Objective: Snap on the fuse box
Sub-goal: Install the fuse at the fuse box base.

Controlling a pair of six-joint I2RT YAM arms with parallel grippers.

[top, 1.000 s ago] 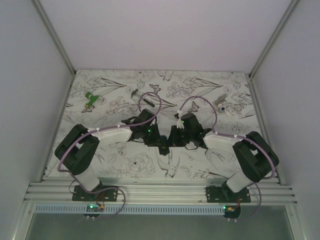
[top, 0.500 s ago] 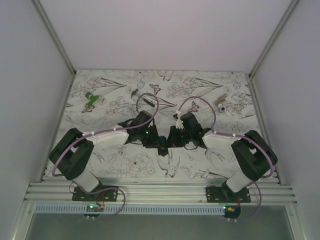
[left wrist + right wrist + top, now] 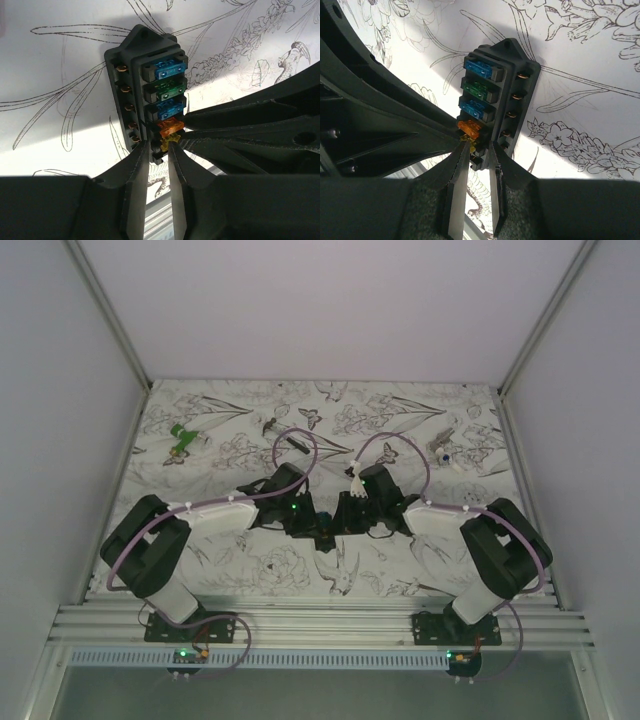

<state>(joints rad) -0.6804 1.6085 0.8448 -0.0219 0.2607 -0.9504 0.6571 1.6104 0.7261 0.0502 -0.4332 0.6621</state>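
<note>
L claw (image 3: 159, 147) and R claw (image 3: 476, 150) both slightly open at near end of fuse box (image 3: 150, 95). Box long axis runs fwd, away from fingertips. Arms equally near.

Top camera sits high, above and behind the arm bases (image 3: 175, 625), looking down and forward across the whole flower-printed table (image 3: 250, 575) to its far edge. That's the distant view. Left wrist camera is in very close, peering along the left gripper (image 3: 156, 150) at the fuse box (image 3: 150, 95). Right wrist camera, just as tight, looks along the right gripper (image 3: 475, 150) at that same box from the opposite side. All three share the box, out from the middle of the table's near edge, and each wrist view catches the other gripper too.
</note>
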